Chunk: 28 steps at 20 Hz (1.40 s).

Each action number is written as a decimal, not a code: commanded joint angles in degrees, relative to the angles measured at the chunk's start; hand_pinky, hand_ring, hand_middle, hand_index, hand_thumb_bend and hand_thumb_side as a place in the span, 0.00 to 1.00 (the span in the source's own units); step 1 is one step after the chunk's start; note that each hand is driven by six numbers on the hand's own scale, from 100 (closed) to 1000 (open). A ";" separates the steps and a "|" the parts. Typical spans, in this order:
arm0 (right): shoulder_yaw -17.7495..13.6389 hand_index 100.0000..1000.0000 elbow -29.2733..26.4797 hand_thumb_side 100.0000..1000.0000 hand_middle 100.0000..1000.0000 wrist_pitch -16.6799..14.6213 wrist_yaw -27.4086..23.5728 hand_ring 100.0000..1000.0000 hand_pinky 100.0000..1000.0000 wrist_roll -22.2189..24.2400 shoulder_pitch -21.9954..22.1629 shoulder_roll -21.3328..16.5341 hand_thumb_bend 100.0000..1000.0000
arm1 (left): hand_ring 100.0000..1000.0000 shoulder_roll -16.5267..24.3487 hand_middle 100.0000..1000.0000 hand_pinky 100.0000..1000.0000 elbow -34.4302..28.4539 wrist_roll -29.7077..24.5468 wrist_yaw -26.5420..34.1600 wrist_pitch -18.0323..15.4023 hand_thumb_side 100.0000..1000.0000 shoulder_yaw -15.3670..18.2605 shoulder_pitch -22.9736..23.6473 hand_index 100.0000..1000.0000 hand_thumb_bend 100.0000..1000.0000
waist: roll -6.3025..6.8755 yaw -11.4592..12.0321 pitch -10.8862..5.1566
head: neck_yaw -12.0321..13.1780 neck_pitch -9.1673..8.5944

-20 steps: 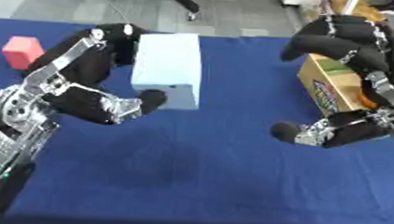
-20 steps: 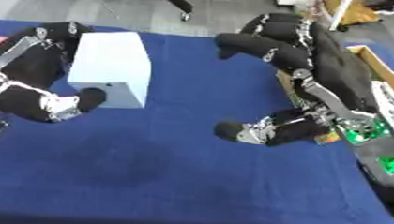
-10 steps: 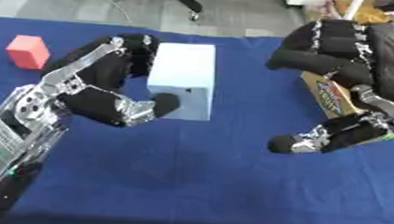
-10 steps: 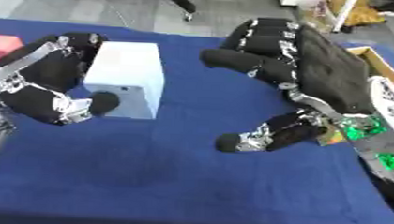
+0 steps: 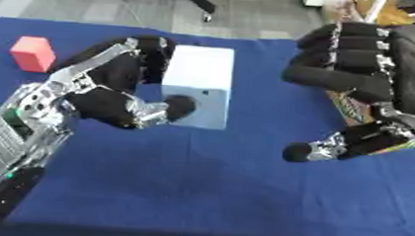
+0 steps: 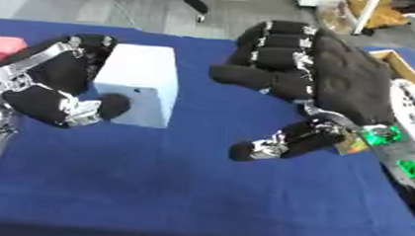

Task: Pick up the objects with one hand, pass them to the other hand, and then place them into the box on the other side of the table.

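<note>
My left hand (image 5: 103, 104) is shut on a pale white block (image 5: 202, 82), fingers curled over its far left side and thumb pressed on its front face. The block is held upright over the blue table (image 5: 200, 189), left of centre. My right hand (image 6: 337, 87) hangs to the block's right with fingers bent toward it and thumb stretched out below. It holds nothing, and a gap separates it from the block. The cardboard box (image 6: 392, 61) at the table's right edge is mostly hidden behind the right hand.
A red block (image 5: 33, 53) stands at the far left of the table. Grey floor and a chair base lie beyond the far edge. Bare blue cloth fills the near half of the table.
My left hand has carried the white block to the right, toward the centre. The right hand has barely moved, and the gap has narrowed.
</note>
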 commanded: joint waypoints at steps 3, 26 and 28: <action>-0.05 0.96 -1.19 0.25 0.60 -0.12 0.86 0.57 0.61 -0.83 -1.43 -1.43 0.63 | 0.56 1.23 0.48 0.68 -0.82 2.99 0.17 0.97 0.09 0.70 -1.00 0.57 0.03 | -0.32 -0.14 -0.79 | -0.12 -0.11; 1.55 0.95 -1.19 0.27 0.52 -0.92 -3.24 0.50 0.50 4.21 -4.23 -0.04 0.62 | 0.57 0.75 0.48 0.70 -0.82 -8.75 4.40 1.51 0.24 -3.50 -6.70 0.57 0.03 | -0.15 -0.26 -0.66 | -0.12 -0.11; 1.70 0.95 -1.19 0.28 0.51 -0.34 -3.84 0.50 0.49 5.29 -4.19 0.04 0.62 | 0.58 0.62 0.48 0.70 -0.82 -10.49 5.34 0.57 0.23 -3.55 -7.07 0.57 0.02 | -0.11 -0.25 -0.63 | -0.14 -0.11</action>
